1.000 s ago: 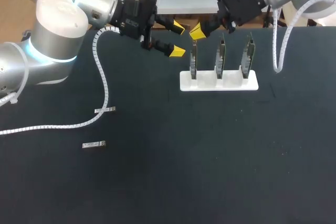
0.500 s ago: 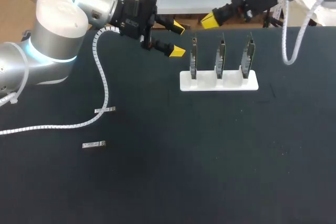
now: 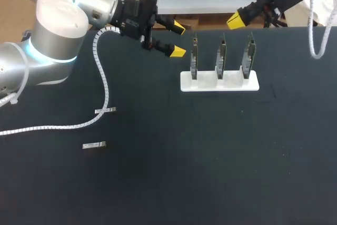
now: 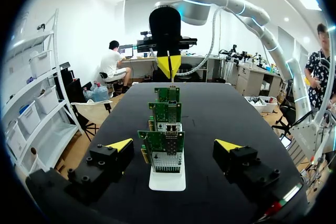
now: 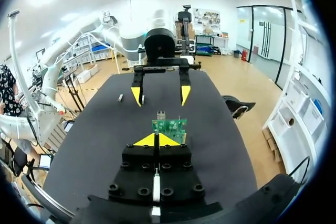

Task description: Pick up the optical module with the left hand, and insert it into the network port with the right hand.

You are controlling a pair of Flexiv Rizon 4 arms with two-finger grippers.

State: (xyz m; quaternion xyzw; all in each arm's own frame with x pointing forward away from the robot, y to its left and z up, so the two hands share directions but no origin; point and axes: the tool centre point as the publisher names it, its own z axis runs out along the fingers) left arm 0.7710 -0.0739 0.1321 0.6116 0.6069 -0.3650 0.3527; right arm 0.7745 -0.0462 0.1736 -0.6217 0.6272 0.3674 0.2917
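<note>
As I judge it, the task is near its end. The left pincer [image 3: 178,39] is spread wide and holds nothing. It hangs just beside one end of a row of three upright green circuit cards [image 3: 221,55], which stand in a white slotted holder [image 3: 219,82] on the black table [image 3: 210,156]. Two small silvery oblong optical modules [image 3: 94,145] lie flat on the table, well apart from the left pincer and behind it. The nearer module [image 3: 105,110] seems to touch a white ribbed cable [image 3: 102,77]. The right pincer [image 3: 235,22] has its fingers pressed together on nothing and hangs near the other end of the row. Picking up, handing over and inserting are all done.

The left wrist view shows the metal network ports [image 4: 168,128] on the card faces, lined up ahead between its fingers. The head view gives only the cards' upper edges. The left wrist view does not show the modules at all. The head view shows them plainly, and the right wrist view shows them as tiny specks [image 5: 120,97] beyond the left pincer. Both wrist views make clear that the right fingers are together.
</note>
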